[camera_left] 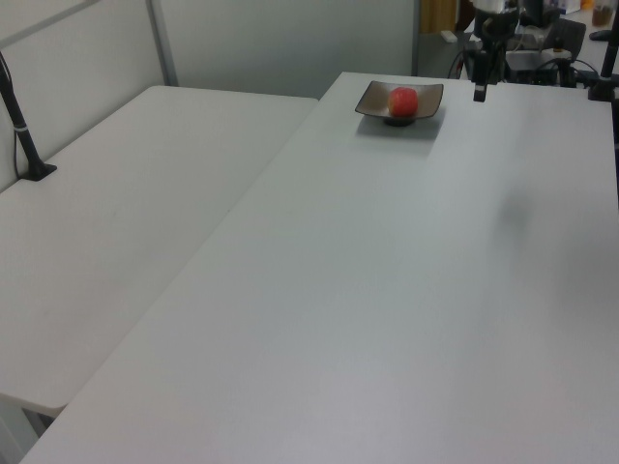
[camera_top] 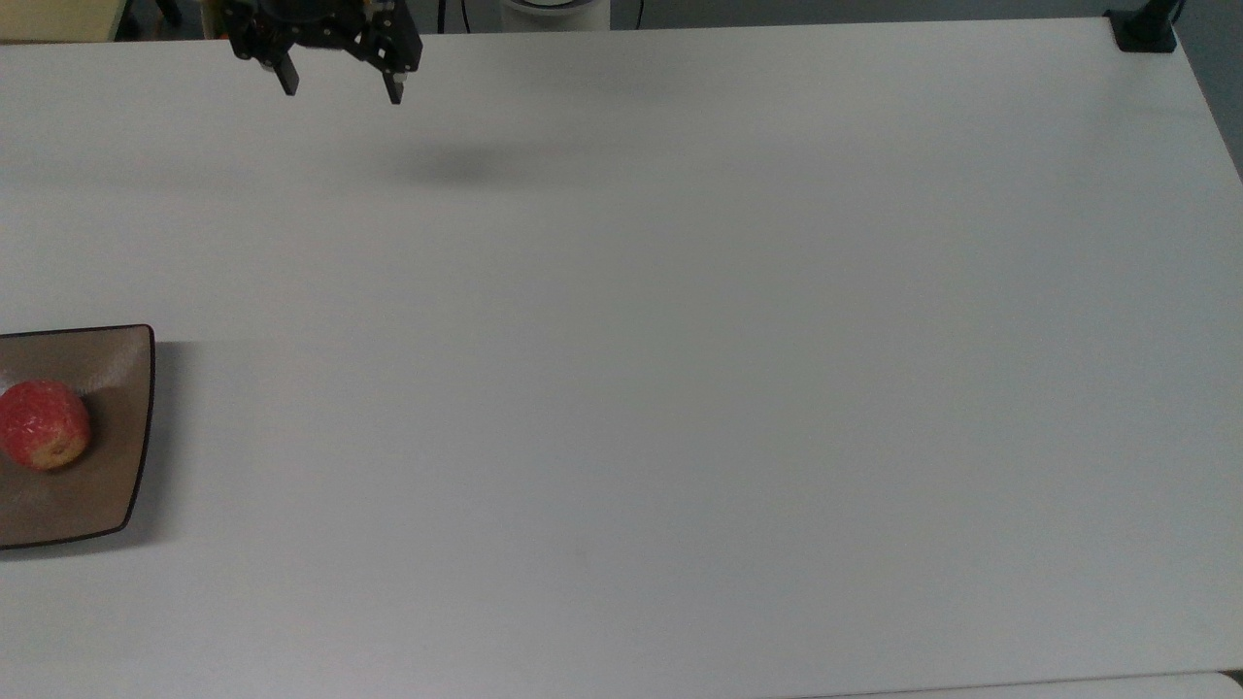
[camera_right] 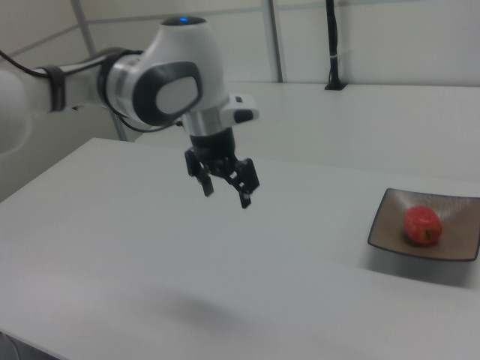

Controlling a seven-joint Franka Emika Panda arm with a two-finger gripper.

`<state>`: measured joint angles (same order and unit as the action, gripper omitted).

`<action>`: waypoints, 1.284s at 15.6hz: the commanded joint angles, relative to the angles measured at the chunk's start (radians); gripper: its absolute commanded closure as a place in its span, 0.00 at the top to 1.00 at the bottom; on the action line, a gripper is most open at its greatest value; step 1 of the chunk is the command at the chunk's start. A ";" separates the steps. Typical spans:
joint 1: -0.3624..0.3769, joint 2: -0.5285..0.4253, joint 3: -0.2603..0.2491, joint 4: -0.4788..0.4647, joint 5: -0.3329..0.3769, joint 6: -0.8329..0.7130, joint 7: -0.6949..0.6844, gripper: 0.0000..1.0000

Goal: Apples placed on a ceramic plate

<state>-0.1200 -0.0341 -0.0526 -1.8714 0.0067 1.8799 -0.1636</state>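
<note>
Jaws were spread wide with nothing between them, the gripper (camera_right: pixel 226 189) hanging above the white bench (camera_top: pixel 680 388) near its far edge in the top view. Well away sat the apple (camera_top: pixel 44 439) (yellowish patch showing), resting on the brown ceramic plate (camera_top: pixel 107 485) at the top view's left.

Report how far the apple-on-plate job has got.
Done: the apple sits inside the brown ceramic plate, resting free. In hand: nothing; the gripper hangs open and empty above the bare white table, well apart from the plate. Left: no other apple lies on the table, so the placing looks complete.
</note>
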 commanded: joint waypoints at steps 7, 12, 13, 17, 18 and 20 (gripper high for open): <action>0.116 -0.050 -0.069 -0.022 0.067 -0.007 0.033 1.00; 0.060 -0.039 0.011 -0.020 0.069 -0.022 0.036 1.00; 0.060 -0.039 0.011 -0.020 0.067 -0.025 0.033 1.00; 0.062 -0.036 0.014 -0.020 0.033 -0.022 0.021 1.00; 0.063 -0.036 0.016 -0.020 0.010 -0.025 0.022 1.00; 0.077 -0.036 0.020 -0.020 -0.034 -0.027 0.030 1.00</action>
<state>-0.0478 -0.0741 -0.0495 -1.9036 0.0280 1.8798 -0.1367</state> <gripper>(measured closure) 0.000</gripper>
